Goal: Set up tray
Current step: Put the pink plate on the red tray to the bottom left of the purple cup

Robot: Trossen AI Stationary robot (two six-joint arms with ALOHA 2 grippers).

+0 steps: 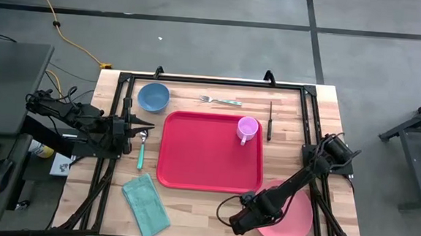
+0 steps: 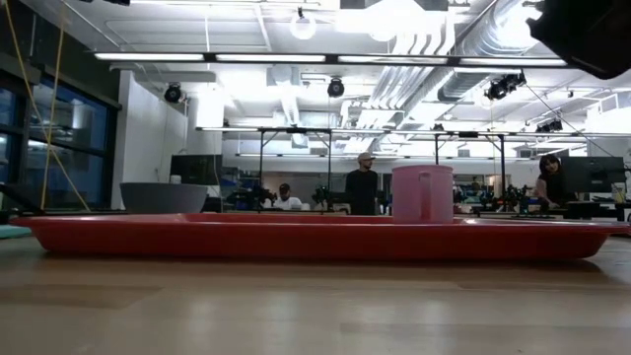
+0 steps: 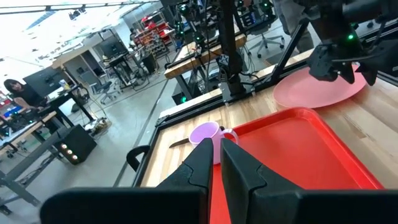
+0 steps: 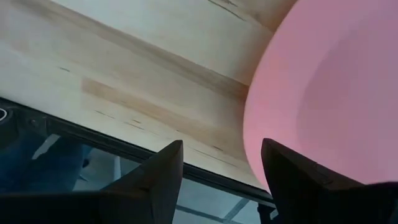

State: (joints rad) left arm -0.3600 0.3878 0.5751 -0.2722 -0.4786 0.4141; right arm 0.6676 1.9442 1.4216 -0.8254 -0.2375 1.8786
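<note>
The red tray (image 1: 210,151) lies flat mid-table, with a pink cup (image 1: 247,129) standing upright in its far right corner. A round pink plate (image 1: 292,214) rests flat on the wood at the near right. My right gripper (image 1: 237,221) points steeply down over the plate's left rim, open. In the right wrist view (image 4: 221,180) one finger stands over the rim (image 4: 273,124) and the other over bare wood. I cannot see any touch. My left gripper (image 1: 138,126) hovers level at the tray's left, shut and empty (image 3: 216,165).
A blue bowl (image 1: 153,96), a fork (image 1: 221,100) and a dark knife (image 1: 270,120) lie along the far side. A teal-handled spoon (image 1: 141,152) and a teal napkin (image 1: 146,205) lie left of the tray. The table's near edge (image 4: 124,146) is close to my right gripper.
</note>
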